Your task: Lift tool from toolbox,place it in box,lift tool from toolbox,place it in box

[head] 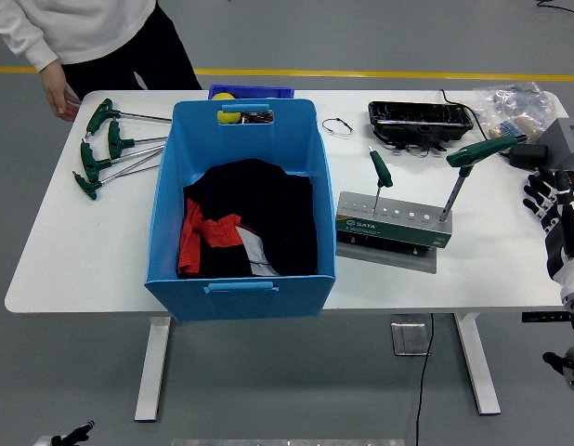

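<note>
Right hand is held at the table's right edge, fingers loose, nothing gripped. Two tools are seated upright in the rack beside it. Blue box is placed left of the rack, cloth inside. Loose wrenches are laid far left, near a person's hand.

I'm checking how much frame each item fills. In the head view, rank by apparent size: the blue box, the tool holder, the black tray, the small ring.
Largest to smallest:
1. blue box
2. tool holder
3. black tray, close to the holder and farther from the camera, so that order is unsure
4. ring
</note>
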Tool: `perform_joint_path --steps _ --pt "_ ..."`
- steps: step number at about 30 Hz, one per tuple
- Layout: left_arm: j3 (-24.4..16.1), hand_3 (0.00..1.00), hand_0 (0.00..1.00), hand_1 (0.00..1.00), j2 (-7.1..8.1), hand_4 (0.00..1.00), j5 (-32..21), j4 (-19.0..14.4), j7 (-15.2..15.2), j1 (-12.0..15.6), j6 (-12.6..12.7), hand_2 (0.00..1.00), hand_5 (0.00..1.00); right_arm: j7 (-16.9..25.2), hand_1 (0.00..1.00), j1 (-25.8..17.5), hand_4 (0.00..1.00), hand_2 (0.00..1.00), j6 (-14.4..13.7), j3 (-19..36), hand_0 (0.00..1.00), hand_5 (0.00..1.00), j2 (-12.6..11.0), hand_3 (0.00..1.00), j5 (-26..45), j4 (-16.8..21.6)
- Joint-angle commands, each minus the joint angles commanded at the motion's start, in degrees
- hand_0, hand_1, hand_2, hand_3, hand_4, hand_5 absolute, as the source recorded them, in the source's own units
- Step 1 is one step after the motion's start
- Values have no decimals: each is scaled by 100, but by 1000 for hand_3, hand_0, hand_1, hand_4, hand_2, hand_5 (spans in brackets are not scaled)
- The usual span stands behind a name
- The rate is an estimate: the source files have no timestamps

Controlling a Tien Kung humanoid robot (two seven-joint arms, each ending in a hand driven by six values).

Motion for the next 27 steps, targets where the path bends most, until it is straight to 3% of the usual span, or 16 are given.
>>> perform_joint_path --steps 17,27 --pt "-100 613 854 838 14 720 145 0 29 50 -7 822 546 38 855 -29 998 868 73 -24 891 976 -9 875 -71 48" --pt "-76 613 854 838 6 721 96 0 19 17 -8 822 546 431 877 -36 998 883 137 -579 908 981 -65 915 130 101"
